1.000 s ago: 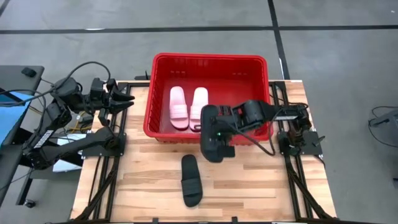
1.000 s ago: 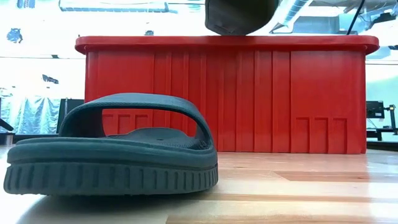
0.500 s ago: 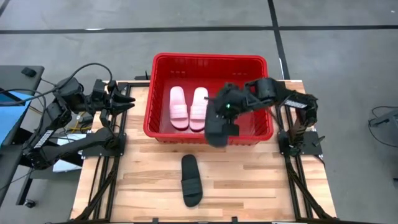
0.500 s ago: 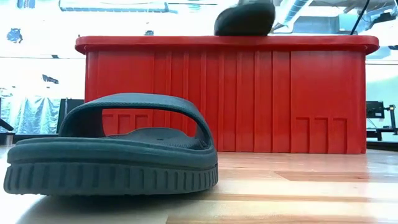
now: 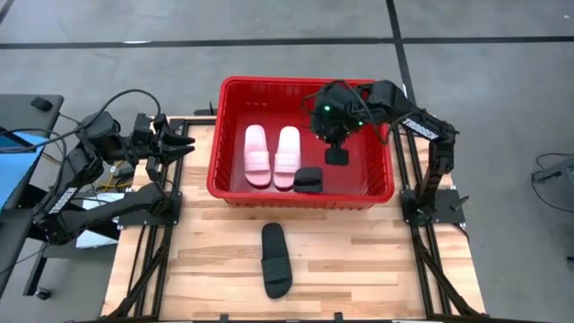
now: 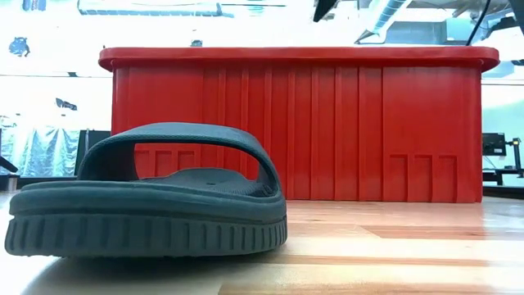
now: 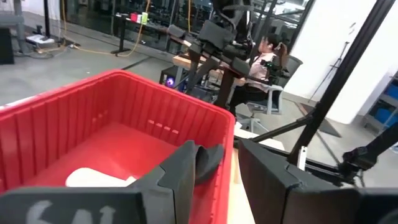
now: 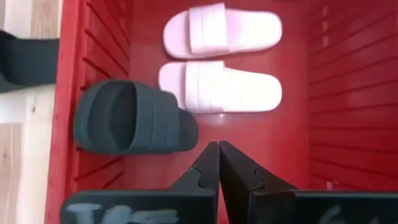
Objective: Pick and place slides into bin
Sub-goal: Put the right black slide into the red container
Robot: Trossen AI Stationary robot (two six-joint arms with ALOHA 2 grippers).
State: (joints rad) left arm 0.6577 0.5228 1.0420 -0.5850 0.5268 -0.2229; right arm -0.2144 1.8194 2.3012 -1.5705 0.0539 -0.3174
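Moved: you carried one black slide over the rim; it dropped inside the bin.
Right gripper: empty, fingers together, above bin.
Left gripper: parted, table's left.
Remaining black slide: on table.
Pink slides: in bin.

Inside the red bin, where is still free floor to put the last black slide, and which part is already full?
In the bin, bare floor shows along the far wall and on the right half, beneath the shut right hand. The left-centre is crowded: two pink slides lie side by side, and a black slide sits against the near wall beside them. The other black slide lies on the table.
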